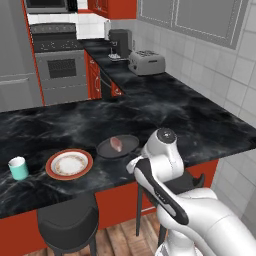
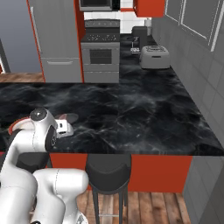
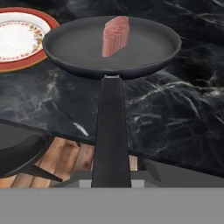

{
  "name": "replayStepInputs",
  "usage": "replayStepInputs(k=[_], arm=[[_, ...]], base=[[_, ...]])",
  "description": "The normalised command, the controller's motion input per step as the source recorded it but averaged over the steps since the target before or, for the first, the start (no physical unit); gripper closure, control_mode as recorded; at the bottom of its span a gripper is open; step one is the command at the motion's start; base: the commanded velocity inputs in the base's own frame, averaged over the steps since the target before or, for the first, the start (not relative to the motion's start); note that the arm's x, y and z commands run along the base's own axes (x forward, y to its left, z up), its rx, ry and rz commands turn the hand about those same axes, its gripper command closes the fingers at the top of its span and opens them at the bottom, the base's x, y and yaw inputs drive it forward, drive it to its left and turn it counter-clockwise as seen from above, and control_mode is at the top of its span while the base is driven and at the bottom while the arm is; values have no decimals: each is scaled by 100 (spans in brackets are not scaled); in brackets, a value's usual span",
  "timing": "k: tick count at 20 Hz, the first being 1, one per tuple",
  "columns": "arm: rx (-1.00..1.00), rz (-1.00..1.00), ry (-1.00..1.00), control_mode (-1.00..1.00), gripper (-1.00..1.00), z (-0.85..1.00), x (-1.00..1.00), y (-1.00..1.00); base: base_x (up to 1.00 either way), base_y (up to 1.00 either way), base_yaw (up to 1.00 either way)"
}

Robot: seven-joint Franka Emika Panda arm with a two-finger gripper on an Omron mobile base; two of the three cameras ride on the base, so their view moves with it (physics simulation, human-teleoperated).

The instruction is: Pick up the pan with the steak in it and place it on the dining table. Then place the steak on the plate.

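Gripper (image 3: pixel 111 183) clamped on the frying pan (image 3: pixel 87 48) handle, fingertips cut off below; steak (image 3: pixel 116 35) ahead, plate (image 3: pixel 17 39) half cropped beyond-left on the bench (image 3: pixel 175 113).

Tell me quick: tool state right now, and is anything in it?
Tool: closed on the handle of the pan, which holds the steak over the dining table.

My pan (image 3: pixel 92 48) is dark grey-black, matt inside, its long handle (image 3: pixel 111 135) the same dark tone; the steak (image 3: pixel 115 36) in it is pinkish-red with pale streaks; at nine o'clock from the pan, the plate (image 3: pixel 33 59) has an orange-red rim and a cream centre ringed by small reddish flecks; the dining table (image 1: pixel 200 125) is glossy black with grey-white marbling over red cabinets; the cup (image 1: pixel 18 168) is teal; the stool (image 1: pixel 67 222) is black.
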Motion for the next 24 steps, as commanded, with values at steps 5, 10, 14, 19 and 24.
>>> replayStepInputs(k=[5, 10, 14, 19, 24], arm=[[6, -5, -9, -100, 100, -63, 0, -12], [14, -2, -13, -100, 100, -81, 15, -10], [5, -1, -15, -100, 100, -77, 31, -3], [0, 0, -12, -100, 100, -82, -4, -9], [0, 0, -6, -100, 100, -85, -18, -20]], base=[[0, 0, 0], [0, 0, 0], [0, 0, 0], [0, 0, 0], [0, 0, 0]])
